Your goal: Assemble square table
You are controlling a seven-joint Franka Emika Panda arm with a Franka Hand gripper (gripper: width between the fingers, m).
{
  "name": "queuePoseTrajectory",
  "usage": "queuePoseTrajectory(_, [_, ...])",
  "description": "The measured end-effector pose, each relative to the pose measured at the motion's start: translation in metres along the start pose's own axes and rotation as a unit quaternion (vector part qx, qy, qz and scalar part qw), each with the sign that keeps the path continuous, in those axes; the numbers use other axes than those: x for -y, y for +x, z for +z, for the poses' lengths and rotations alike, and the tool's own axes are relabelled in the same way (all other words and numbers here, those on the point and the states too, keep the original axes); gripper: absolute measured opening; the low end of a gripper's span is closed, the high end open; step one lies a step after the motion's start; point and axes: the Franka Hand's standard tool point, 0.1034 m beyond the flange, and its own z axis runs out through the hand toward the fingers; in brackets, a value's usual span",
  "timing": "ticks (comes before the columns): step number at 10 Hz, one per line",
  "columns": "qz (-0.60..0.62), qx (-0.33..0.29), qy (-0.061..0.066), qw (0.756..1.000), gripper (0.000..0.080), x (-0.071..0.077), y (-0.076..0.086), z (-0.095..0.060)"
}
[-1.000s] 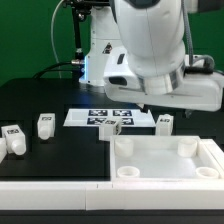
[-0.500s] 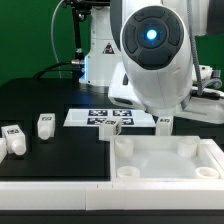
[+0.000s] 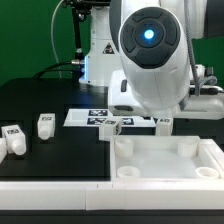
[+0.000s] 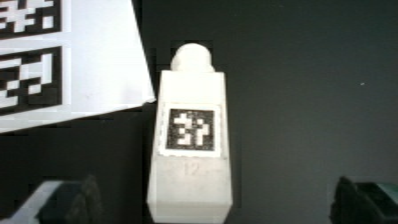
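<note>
The square table's white top (image 3: 166, 163) lies rim-up at the front of the exterior view's right, with round holes in its corners. Two white legs (image 3: 12, 140) (image 3: 45, 125) lie at the left. Two more legs (image 3: 113, 127) (image 3: 164, 122) sit near the marker board (image 3: 88, 116). In the wrist view one tagged leg (image 4: 192, 135) lies on the black table beside the marker board's corner (image 4: 63, 60). My gripper (image 4: 214, 205) is open, and the leg's blunt end lies between the dark fingers (image 4: 63, 203) without touching them. In the exterior view the arm's body hides the gripper.
A long white bar (image 3: 50, 192) runs along the table's front edge, against the top's front side. The arm's large white housing (image 3: 150, 55) hangs over the middle and blocks the area behind the top. A green backdrop stands behind.
The arm's head has turned so its round blue-lit face points at the camera. The parts on the table have not moved.
</note>
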Motion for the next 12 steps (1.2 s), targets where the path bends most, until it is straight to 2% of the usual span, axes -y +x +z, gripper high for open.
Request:
queuePoseTrajectory(1, [0.006, 0.009, 0.002, 1.0, 0.0648, -0.002, -0.001, 0.004])
queuePoseTrajectory(2, [0.019, 0.031, 0.001, 0.999, 0.0648, -0.009, 0.0, 0.014])
queuePoseTrajectory(4, [0.029, 0.048, -0.002, 0.998, 0.0648, -0.014, 0.002, 0.035])
queuePoseTrajectory(5, [0.034, 0.055, 0.001, 0.998, 0.0648, -0.015, 0.0, 0.042])
queuePoseTrajectory(8, [0.033, 0.054, 0.001, 0.998, 0.0626, -0.015, 0.0, 0.041])
queuePoseTrajectory(9, [0.033, 0.054, 0.001, 0.998, 0.0413, -0.015, 0.001, 0.041])
queuePoseTrajectory(10, [0.033, 0.054, 0.001, 0.998, 0.0281, -0.015, 0.001, 0.041])
queuePoseTrajectory(11, [0.028, 0.05, -0.004, 0.998, 0.0281, -0.014, 0.0, 0.038])
queuePoseTrajectory(12, [0.016, 0.042, -0.012, 0.999, 0.0282, -0.01, -0.002, 0.024])
